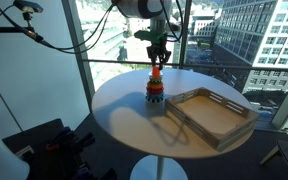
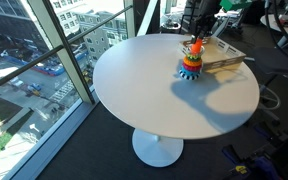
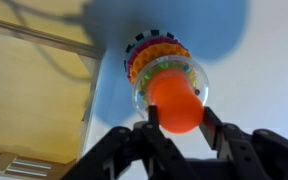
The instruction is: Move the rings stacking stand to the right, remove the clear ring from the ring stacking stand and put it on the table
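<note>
The matte black two-fingered hand [image 3: 179,118] fills the bottom of the wrist view with angular fingers [image 3: 222,138], each built of flat, hard-edged bars jointed to chunkier black links nearer the camera. In an exterior view it reads as a small, dark, compact block. The smooth, rounded arm segment [image 1: 136,8] above it is white and pale grey.

High-rise office or lab: floor-to-ceiling windows [image 2: 59,35] look onto glass towers [image 1: 274,35] and a street [image 2: 14,62] far below; round pedestal table [image 2: 144,80], dark floor [image 2: 74,150], cables [image 1: 46,43] overhead
</note>
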Action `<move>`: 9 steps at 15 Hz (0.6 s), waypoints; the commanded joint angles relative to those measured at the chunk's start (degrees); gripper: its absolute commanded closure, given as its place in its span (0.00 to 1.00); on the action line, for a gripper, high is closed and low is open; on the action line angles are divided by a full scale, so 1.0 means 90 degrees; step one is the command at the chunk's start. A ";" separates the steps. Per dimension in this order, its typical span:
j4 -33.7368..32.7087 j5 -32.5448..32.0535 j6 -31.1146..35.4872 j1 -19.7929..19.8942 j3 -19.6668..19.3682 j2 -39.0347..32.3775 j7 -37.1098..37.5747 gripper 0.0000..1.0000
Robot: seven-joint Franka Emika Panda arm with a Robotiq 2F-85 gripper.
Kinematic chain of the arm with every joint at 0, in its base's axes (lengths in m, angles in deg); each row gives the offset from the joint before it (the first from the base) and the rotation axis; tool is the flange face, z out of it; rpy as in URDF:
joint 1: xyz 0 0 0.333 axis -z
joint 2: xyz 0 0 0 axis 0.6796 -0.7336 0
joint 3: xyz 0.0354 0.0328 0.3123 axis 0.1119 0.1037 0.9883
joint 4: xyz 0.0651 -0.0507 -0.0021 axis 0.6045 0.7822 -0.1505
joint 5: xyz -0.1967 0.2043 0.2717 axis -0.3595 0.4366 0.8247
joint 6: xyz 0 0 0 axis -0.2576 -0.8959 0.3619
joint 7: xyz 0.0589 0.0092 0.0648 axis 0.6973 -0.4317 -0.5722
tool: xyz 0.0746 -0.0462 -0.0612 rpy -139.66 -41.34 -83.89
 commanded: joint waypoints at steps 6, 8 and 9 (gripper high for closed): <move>0.0088 0.0000 0.0004 0.0231 -0.0167 0.0144 0.0400 0.79; 0.0103 0.0017 0.0023 0.0268 -0.0200 0.0145 0.0462 0.79; 0.0112 0.0022 0.0038 0.0285 -0.0220 0.0149 0.0506 0.79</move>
